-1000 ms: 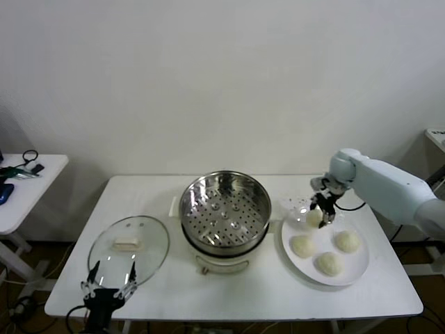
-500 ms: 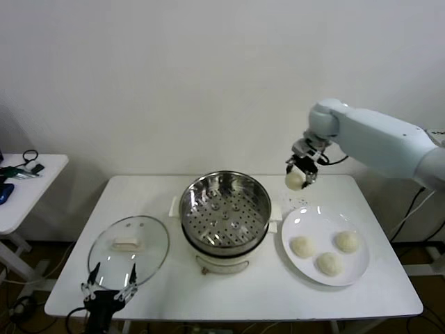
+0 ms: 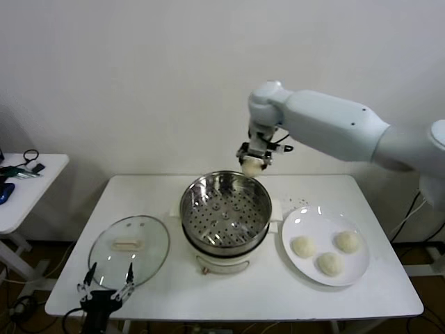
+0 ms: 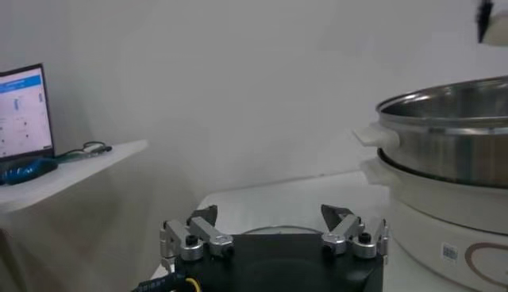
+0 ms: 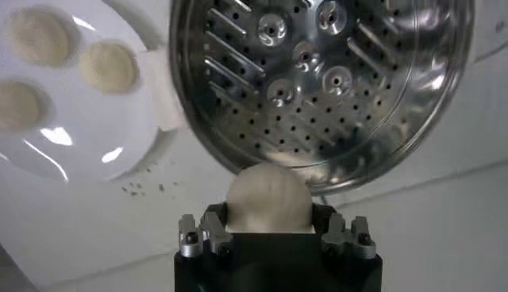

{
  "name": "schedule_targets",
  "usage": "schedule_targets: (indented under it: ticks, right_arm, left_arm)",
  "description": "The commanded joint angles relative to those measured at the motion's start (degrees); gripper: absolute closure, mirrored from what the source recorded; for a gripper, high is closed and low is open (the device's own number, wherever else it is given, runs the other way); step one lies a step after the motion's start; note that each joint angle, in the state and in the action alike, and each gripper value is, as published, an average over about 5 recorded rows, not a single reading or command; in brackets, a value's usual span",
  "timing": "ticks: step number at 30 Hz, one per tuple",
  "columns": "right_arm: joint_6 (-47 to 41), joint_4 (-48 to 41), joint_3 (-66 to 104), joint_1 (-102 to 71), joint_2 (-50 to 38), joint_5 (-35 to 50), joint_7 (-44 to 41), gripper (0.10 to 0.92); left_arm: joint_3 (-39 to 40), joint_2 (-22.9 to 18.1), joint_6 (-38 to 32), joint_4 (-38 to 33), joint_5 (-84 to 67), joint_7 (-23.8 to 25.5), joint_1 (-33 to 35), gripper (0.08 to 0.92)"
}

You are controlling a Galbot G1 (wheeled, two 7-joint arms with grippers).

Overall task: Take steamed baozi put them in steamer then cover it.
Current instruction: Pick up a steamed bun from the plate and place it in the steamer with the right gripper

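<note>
My right gripper (image 3: 253, 164) hangs above the far rim of the steamer (image 3: 225, 209), shut on one cream-white baozi (image 5: 267, 198). The steel basket (image 5: 325, 79) with its perforated bottom holds nothing. Three more baozi (image 3: 302, 245) (image 3: 347, 241) (image 3: 329, 263) lie on the white plate (image 3: 306, 219) to the right of the steamer. The glass cover (image 3: 129, 245) with its cream handle lies flat on the table to the left of the steamer. My left gripper (image 3: 108, 287) stands open at the table's front edge, just in front of the cover, with nothing between its fingers.
The white table (image 3: 153, 191) carries the steamer's white pot base (image 4: 444, 214). A small side table (image 3: 28, 184) with cables and a screen stands to the left. A white wall runs behind the table.
My right gripper has lifted one baozi off the plate and carried it left and up, from the plate to above the steamer's far rim. The left arm has not moved.
</note>
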Motion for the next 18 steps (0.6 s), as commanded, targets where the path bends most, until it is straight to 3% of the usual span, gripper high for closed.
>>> schedule_targets:
  ticks: [1, 18]
  right_arm:
    - [3.89, -0.05, 2.88, -5.62, 5.84, -8.69, 0.51, 0.347]
    - [4.50, -3.20, 3.71, -13.02, 6.57, -14.66, 1.33, 0.347]
  left_arm:
    - [-0.67, 0.31, -0.13, 0.34, -0.82, 0.02, 0.24, 0.177]
    - [-1.34, 0.44, -0.66, 1.62, -1.48, 0.01, 0.43, 0.177]
